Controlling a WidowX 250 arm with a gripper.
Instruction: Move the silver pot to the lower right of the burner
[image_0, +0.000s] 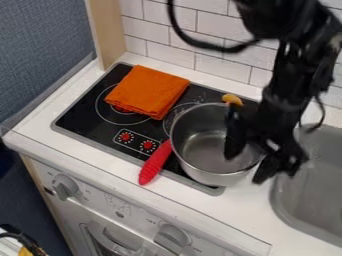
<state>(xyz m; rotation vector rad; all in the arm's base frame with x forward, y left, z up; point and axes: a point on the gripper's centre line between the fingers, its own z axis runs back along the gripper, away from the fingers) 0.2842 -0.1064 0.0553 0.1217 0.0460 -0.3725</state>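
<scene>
Soft, fairly bright light falls evenly over the white counter. Pale glints mark the metal pot's rim and inside; the sink has a dull sheen. Dimness gathers below the counter's left corner. The black arm looks blurred.

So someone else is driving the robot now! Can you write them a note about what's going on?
Gripper: open at the pot's right side, one finger inside the pot, the other outside.
Things: pot at the stove's lower right, red handle toward the lower left; cloth on the upper-left burner.
Done: pot looks about where it should be.
Left: probably check it sits flat, nudge if needed, then lift the gripper clear.
</scene>
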